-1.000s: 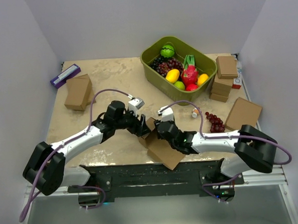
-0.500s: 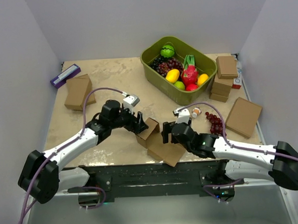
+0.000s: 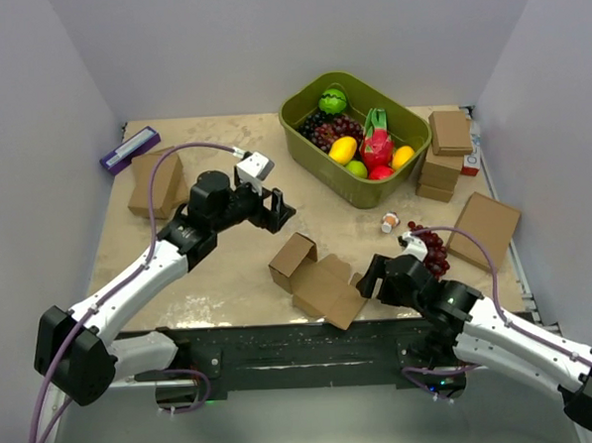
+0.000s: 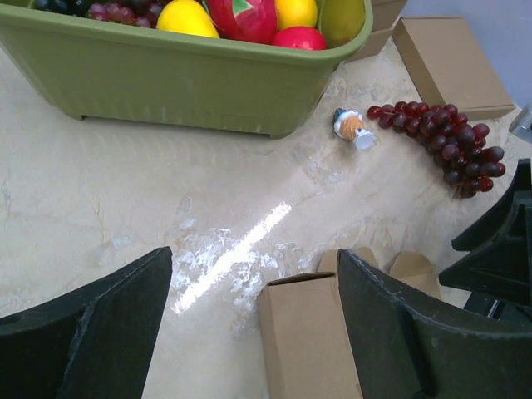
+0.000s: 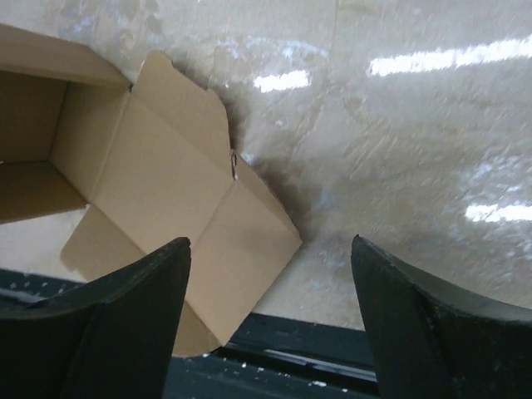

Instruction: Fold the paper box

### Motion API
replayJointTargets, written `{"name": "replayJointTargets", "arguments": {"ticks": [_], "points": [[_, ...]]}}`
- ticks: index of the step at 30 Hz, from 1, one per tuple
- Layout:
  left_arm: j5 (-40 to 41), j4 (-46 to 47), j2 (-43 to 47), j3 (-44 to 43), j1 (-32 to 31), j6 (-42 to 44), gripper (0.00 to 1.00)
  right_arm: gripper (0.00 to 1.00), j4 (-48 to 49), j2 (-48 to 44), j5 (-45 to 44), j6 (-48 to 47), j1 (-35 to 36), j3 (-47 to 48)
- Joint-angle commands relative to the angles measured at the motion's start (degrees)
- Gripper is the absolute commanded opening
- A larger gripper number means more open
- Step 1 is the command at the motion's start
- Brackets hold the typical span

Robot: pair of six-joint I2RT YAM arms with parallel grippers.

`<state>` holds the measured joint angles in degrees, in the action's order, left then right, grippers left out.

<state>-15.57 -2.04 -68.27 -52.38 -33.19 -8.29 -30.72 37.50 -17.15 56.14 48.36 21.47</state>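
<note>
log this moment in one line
paper box: half-folded, on table | left gripper: open, empty | right gripper: open, empty | fold: unfinished

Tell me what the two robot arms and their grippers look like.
The left arm and right arm have white shells with black joints. A purple cable trails along each. The left gripper and right gripper are black, with two broad flat fingers.

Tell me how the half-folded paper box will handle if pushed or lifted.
The paper box looks like thin cardboard, so probably light and apt to slide on the glossy table when pushed. Its lid lies open along creases, so lifting by a flap would likely hinge it, not raise it whole.
</note>
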Motion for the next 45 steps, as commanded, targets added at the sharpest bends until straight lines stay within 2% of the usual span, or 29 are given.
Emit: {"name": "replayJointTargets", "arguments": {"ticks": [1,8,14,18,24,33,35,41,44,45], "points": [[-1.65,-0.24,-0.99,2.80,0.76,0.39,0.85,0.74,-2.94,-4.53,5.36,8.45,-0.11,-4.15],[-0.69,-0.77,0.85,2.63,0.76,0.56,0.85,0.68,-0.84,-8.67,7.83,13.99,-0.19,-8.29],[2.04,-1.73,2.61,2.90,0.76,1.44,0.86,0.62,8.12,-5.16,11.34,17.69,-0.19,-12.86],[1.86,-1.73,2.62,2.90,0.76,1.44,0.86,0.59,10.59,-3.22,11.43,19.00,-0.11,-13.65],[-0.24,-1.30,2.00,3.25,0.67,1.00,0.86,0.51,15.59,-6.54,12.57,23.83,-0.11,-18.30],[-4.03,-1.21,-0.81,3.07,0.76,0.12,0.86,0.47,20.16,-11.57,9.68,23.58,-0.11,-20.77],[-4.03,-1.12,-0.99,3.07,0.67,0.12,0.86,0.47,23.50,-10.96,9.76,23.84,-0.19,-23.49],[-3.67,-1.21,-1.25,3.07,0.67,0.21,0.86,0.42,27.55,-7.10,8.71,22.00,-0.11,-23.85],[-3.50,-1.21,-1.43,2.99,0.76,0.21,0.86,0.36,30.45,-5.34,8.45,21.38,-0.11,-24.29],[-3.50,-1.21,-1.43,3.07,0.76,0.21,0.86,0.31,32.20,-4.98,8.45,21.21,-0.11,-24.37]]}}
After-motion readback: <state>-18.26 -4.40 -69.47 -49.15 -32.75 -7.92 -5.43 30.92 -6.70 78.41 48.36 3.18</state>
